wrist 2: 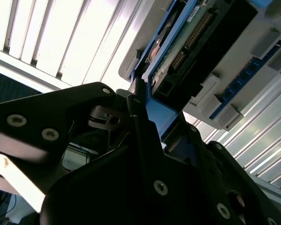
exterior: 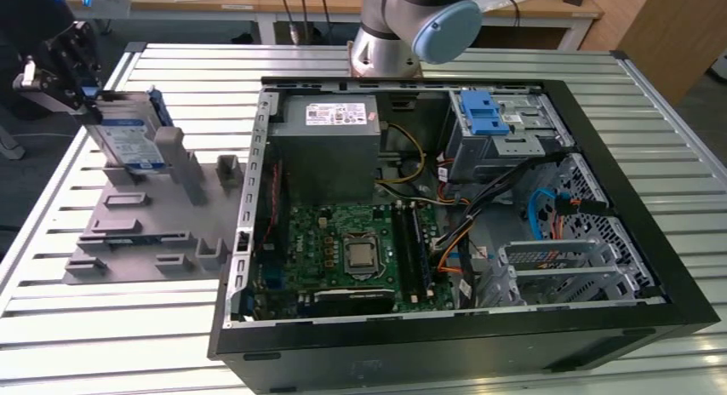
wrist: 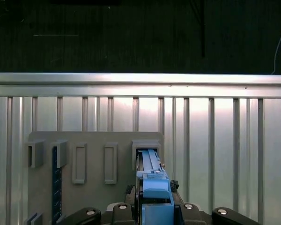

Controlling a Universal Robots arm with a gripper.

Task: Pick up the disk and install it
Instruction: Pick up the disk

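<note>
The disk (exterior: 128,138) stands on edge in a slot at the far end of a grey holder plate (exterior: 136,233), on the exterior view's left; its blue-and-white label and blue frame show. My gripper (exterior: 88,107) reaches in from the left and grips the disk's upper edge. In the first wrist view the blue frame of the disk (wrist: 152,176) runs between the black fingers of the gripper (wrist: 152,193). In the second wrist view the disk (wrist 2: 178,42) shows its circuit-board side, and the gripper (wrist 2: 154,123) is closed on its blue frame.
An open computer case (exterior: 636,327) lies on the slatted metal table (exterior: 170,344), with a drive bay and blue latch (exterior: 489,118) at its far right. The arm's base (exterior: 392,37) stands behind the case. The holder plate (wrist: 93,197) carries several empty slots. The table's edge rail (wrist: 140,79) is close beyond the holder.
</note>
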